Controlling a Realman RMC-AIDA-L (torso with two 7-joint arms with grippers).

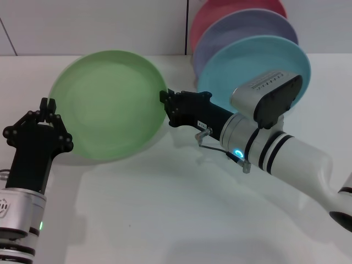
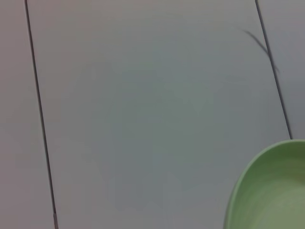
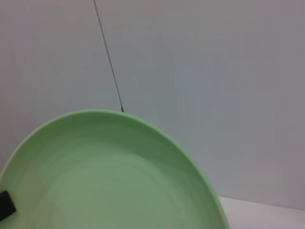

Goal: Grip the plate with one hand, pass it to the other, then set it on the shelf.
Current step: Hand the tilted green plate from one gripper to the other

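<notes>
The pale green plate (image 1: 107, 104) hangs tilted above the white table, its hollow face toward me. My left gripper (image 1: 48, 105), on the black forearm, is shut on its left rim. My right gripper (image 1: 166, 103), on the white black-banded arm, sits against the opposite rim. The left wrist view catches only an edge of the plate (image 2: 274, 191). In the right wrist view the plate (image 3: 109, 181) fills the lower part. The shelf is hidden behind my right arm.
A turquoise plate (image 1: 247, 66), a lavender plate (image 1: 242, 30) and a pink plate (image 1: 220, 11) stand on edge at the back right, close behind my right wrist. A panelled wall (image 1: 93, 25) runs along the table's far edge.
</notes>
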